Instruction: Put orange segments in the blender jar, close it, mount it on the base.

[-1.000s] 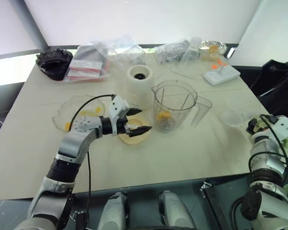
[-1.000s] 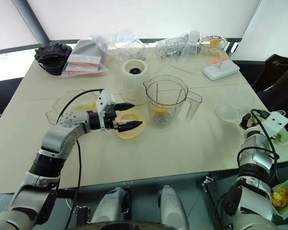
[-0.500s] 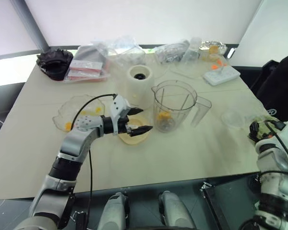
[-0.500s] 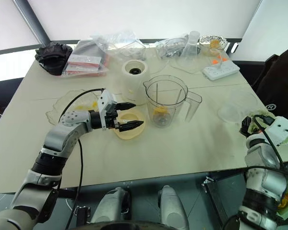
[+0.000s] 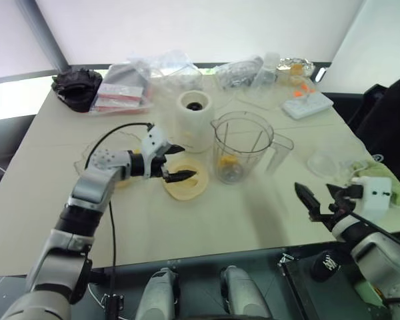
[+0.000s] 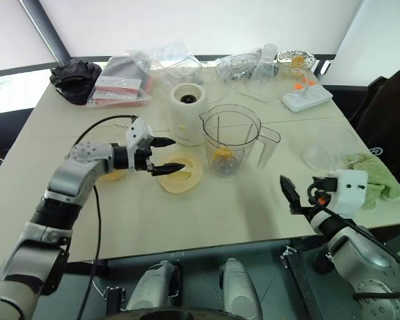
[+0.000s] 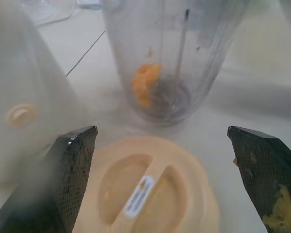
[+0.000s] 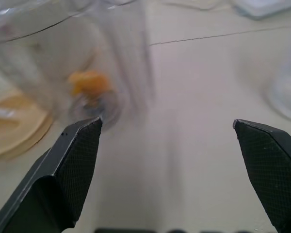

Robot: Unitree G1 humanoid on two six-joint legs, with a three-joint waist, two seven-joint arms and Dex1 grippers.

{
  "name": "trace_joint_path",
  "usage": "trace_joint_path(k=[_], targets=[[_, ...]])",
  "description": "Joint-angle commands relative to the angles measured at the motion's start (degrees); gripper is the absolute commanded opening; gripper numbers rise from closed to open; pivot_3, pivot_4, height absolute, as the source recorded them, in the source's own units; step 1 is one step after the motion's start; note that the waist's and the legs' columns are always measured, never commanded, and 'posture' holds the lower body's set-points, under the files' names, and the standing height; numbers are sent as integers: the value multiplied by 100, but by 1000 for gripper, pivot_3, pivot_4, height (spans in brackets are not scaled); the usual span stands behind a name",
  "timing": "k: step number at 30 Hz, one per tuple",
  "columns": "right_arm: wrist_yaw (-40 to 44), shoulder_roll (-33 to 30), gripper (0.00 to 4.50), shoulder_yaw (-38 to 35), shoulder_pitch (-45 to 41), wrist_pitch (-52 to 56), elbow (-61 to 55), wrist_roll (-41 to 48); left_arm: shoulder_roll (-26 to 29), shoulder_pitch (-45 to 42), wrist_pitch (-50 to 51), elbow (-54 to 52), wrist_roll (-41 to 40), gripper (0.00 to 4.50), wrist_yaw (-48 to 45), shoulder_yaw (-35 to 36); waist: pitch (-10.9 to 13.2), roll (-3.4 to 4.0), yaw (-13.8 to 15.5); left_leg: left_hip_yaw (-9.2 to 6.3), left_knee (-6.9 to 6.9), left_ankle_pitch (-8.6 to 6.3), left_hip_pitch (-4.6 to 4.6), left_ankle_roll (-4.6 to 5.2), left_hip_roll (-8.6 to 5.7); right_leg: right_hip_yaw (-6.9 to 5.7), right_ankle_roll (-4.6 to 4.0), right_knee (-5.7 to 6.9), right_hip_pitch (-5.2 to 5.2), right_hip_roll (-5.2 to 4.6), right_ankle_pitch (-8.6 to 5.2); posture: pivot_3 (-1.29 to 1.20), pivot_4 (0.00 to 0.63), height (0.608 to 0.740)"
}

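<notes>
Bench [image 5: 207, 227]: carrying everything, clutter lying along the far edge.

Blender jar [image 5: 242, 148]: standing upright near mid-bench, open-topped, handle pointing toward the robot's right, spout toward its left; long axis vertical. Holding orange segments [image 7: 145, 83] at the bottom beside the blade.

Base [image 5: 195, 120]: standing just behind and to the left of the jar, dark socket facing up, nothing mounted on it.

Lid [image 5: 185, 183]: lying flat on the bench just left of the jar's foot, apart from it, directly beneath the left tool; judged the thing the coming move is turning on, closing being the likely step in hand.

Left tool [image 5: 173, 163]: hovering over the lid, pointing toward the jar, fingers spread wide, gripping nothing; the nearer arm to lid and jar.

Right tool [image 5: 320, 198]: hanging at the near right bench edge, well apart from the jar, fingers spread wide, gripping nothing, pointing toward the jar.

Views: left wrist view showing the lid's recessed grip and label lying between the finger pads [image 7: 72, 160], plus pulp sticking to one pad, both unreadable from the head views; head views giving the overall layout.
</notes>
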Motion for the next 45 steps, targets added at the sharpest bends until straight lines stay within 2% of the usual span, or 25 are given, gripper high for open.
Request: trace_joint_path(k=[1, 3, 6, 9, 12, 15, 23, 35, 45], targets=[[663, -607, 4468, -130, 144, 18, -343, 49, 108, -520, -702, 699, 349, 4500, -520, -202, 0, -2, 57, 3, -3, 0, -5, 0, -1, 0, 0, -14, 1, -2, 0, 0, 150, 740], [1162, -1071, 4468, -338, 194, 39, -462, 272, 49, -1095, -1375, 1635, 685, 4500, -967, -471, 1, -3, 103, 8, -4, 0, -21, 0, -5, -1, 0, -35, -2, -7, 1, 0, 150, 740], [1371, -1417, 4468, -415, 79, 34, -507, 380, -147, -1770, -2090, 2888, 1037, 4500, -1328, -686, 0, -13, 141, 5, 10, 0, -59, 1, -14, -12, 1, -47, -19, -10, 1, 0, 150, 740], [1289, -1457, 4500, -415, -116, 5, -502, 410, -381, -2285, -2638, 3933, 1336, 3645, -1588, -803, 5, -23, 156, 5, 24, -1, -88, 2, -19, -23, 2, -54, -28, -11, 2, 0, 150, 740], [1191, -1408, 4500, -430, -176, -1, -566, 388, -668, -2663, -3129, 4733, 1599, 2122, -1453, -798, 12, -35, 164, 4, 27, -2, -92, 4, -29, -23, 3, -55, -29, -12, 2, 0, 150, 740], [1042, -1316, 4500, -448, -92, 12, -705, 415, -871, -2897, -3364, 5223, 1758, 2122, -1625, -795, 17, -43, 222, 1, 31, -1, -93, 4, -29, -26, 5, -50, -29, -10, 3, 0, 150, 740], [659, -1142, 4500, -402, 234, 39, -1193, 522, -1260, -2994, -3914, 5843, 2376, 2122, -1257, -907, 17, -43, 251, -7, 59, -1, -94, 4, -18, -30, 7, -25, -27, 4, 4, 0, 150, 740], [276, -1232, 4500, -304, 543, -173, -1340, 713, -1602, -2915, -3892, 6129, 2917, 2122, -893, -914, 16, -44, 253, -6, 84, -2, -95, 4, -15, -31, 3, -15, -18, 1, 8, 0, 150, 740], [56, -1404, 4500, -368, 699, -373, -1340, 848, -1931, -2689, -3636, 6331, 3505, 2122, -30, -1108, 14, -47, 252, -7, 85, -2, -94, 4, -16, -31, 12, -14, -17, 4, 13, 0, 150, 740]])
